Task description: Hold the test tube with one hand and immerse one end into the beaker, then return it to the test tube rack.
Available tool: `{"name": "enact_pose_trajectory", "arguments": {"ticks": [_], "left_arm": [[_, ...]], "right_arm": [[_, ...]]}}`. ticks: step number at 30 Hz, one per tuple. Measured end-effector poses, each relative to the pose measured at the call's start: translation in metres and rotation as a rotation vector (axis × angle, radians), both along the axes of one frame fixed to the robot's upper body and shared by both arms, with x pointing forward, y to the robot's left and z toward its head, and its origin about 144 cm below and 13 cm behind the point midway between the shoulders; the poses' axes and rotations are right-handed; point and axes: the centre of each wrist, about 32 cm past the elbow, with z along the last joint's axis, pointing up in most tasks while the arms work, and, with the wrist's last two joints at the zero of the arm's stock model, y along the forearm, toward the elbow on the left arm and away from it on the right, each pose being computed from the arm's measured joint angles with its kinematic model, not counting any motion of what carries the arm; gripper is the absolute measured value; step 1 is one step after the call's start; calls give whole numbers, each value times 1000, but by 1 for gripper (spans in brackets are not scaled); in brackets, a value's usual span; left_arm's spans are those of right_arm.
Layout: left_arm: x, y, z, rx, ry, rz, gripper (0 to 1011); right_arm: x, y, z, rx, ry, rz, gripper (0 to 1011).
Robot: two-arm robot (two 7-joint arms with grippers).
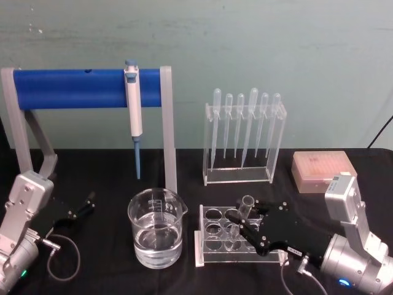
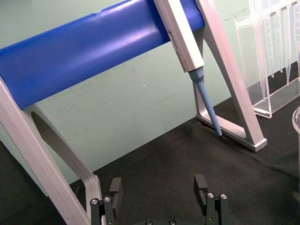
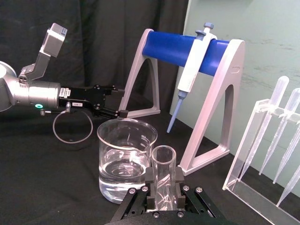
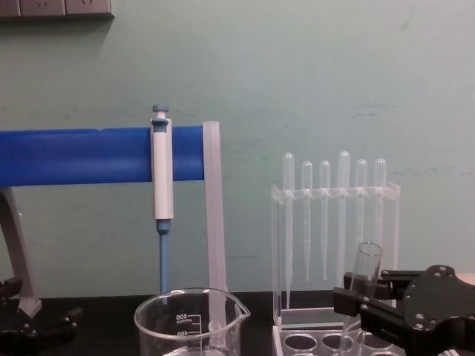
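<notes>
One test tube stands slightly tilted with its lower end in the white test tube rack, at the lower centre-right of the head view. The right gripper reaches in from the lower right corner with its two jaws clamped on the glass below the rim. One beaker, partly filled with clear liquid, sits just left of the rack at lower centre, apart from it. The left gripper lies low at the lower left over the black table, its jaws apart and holding nothing. Across the upper half, six pipettes hang in one clear stand, one pipettor hangs on one blue bar, and one pink box sits at the right.
</notes>
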Motion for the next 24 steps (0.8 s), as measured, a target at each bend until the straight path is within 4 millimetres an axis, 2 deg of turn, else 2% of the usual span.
{"name": "enact_pose_trajectory", "arguments": {"ticks": [12,24], "left_arm": [[0,0,0,0,0,0,1000],[0,0,0,0,0,0,1000]], "right_arm": [[2,-2,14,-5,-10,-20,230],[3,-1,45,12,21,-58,230]]}}
